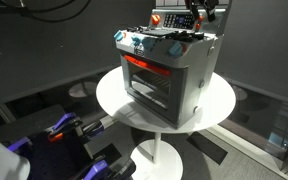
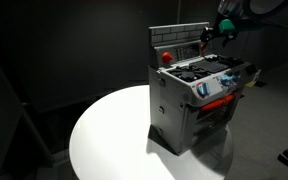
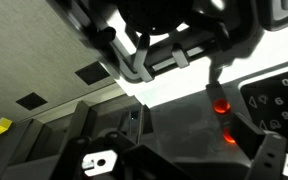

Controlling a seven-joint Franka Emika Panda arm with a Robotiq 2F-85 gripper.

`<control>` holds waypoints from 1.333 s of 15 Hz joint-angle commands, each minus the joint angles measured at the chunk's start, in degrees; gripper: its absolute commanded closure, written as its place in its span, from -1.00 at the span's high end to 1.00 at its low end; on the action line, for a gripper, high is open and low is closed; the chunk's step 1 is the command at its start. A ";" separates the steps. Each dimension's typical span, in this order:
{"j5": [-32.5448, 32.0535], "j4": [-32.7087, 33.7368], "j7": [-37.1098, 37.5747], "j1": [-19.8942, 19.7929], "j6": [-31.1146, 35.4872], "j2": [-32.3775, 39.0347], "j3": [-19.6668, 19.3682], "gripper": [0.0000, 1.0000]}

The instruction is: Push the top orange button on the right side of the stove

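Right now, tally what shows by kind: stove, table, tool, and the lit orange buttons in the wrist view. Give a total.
Toy stove: 1
Round white table: 1
Tool: 1
Lit orange buttons, wrist view: 2
Total: 5

Black two-finger gripper [image 1: 198, 13] [image 2: 210, 35] is seen at 1–2 o'clock in both exterior views, pointed down, and at 6 o'clock in wrist view [image 3: 174, 58]; jaw spacing not resolved.
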 commanded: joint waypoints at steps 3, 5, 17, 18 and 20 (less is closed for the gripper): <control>0.74 3.02 -0.07 1.16 -1.86 2.03 -1.30 1.00; 0.83 3.73 -0.17 1.14 -1.96 2.67 -1.44 1.00; 4.65 1.68 -2.63 1.72 -6.14 -0.68 -0.52 1.00; 5.66 0.94 -2.98 1.86 -7.24 -1.76 -0.29 1.00; 9.79 -1.05 -5.14 1.96 -9.64 -4.64 0.67 1.00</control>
